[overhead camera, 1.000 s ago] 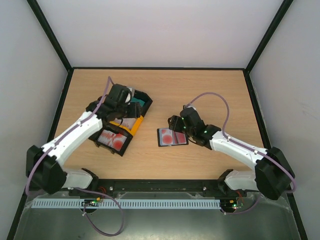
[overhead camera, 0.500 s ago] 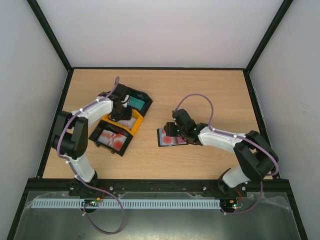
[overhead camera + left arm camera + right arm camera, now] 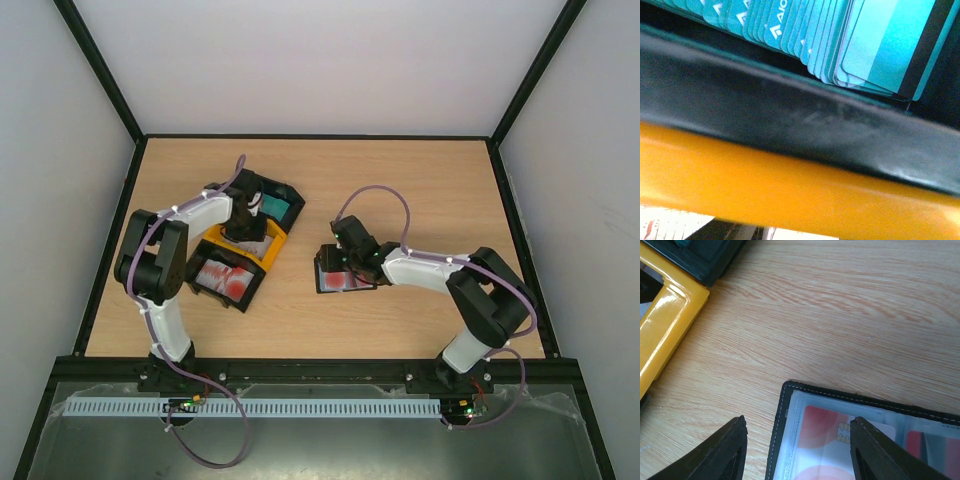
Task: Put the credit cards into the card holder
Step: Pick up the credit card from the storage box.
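Right claw [image 3: 799,421] parted over open card holder [image 3: 840,440], lying flat, long axis left-right

Robotics lab test cell, wood tabletop [image 3: 430,180] enclosed by plain white panels [image 3: 320,60] and black struts [image 3: 100,70], two white robot arms [image 3: 425,268] bolted to a front rail [image 3: 310,372]

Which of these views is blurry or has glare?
Left wrist: the black tray wall and yellow tray rim are smeared out of focus, too close to the lens; the teal cards are readable. Right wrist: the tabletop is sharp, glare streak on the yellow tray rim. Top external: even light, soft shadows, no blur.
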`<state>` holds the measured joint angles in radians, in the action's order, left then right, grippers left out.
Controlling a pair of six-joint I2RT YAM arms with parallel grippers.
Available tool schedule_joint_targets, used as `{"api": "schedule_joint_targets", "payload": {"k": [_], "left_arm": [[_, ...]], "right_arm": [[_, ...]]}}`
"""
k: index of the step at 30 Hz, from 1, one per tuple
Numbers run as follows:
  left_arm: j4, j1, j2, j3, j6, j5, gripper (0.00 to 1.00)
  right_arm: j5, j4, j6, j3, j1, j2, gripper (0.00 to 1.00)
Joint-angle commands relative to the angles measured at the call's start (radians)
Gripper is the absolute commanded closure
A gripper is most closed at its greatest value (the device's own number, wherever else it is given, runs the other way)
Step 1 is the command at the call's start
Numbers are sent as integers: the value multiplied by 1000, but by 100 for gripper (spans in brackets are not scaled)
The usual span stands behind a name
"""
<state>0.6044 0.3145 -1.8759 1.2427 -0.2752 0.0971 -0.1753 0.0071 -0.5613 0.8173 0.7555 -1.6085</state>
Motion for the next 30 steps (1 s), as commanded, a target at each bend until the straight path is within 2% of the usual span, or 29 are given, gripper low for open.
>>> {"api": "schedule_joint_targets", "payload": {"k": [1, 8, 11, 30], "left_arm": [[3, -5, -21, 15, 4, 17, 61], [19, -5, -18, 29, -14, 71, 74], [25, -5, -8, 38, -19, 108, 77], [35, 8, 108, -3, -30, 271, 82]], "right_arm": [[-4, 28, -1, 27, 12, -23, 45], [11, 29, -13, 26, 13, -24, 45], [13, 25, -22, 27, 13, -24, 46], [28, 34, -54, 9, 13, -12, 46]]}}
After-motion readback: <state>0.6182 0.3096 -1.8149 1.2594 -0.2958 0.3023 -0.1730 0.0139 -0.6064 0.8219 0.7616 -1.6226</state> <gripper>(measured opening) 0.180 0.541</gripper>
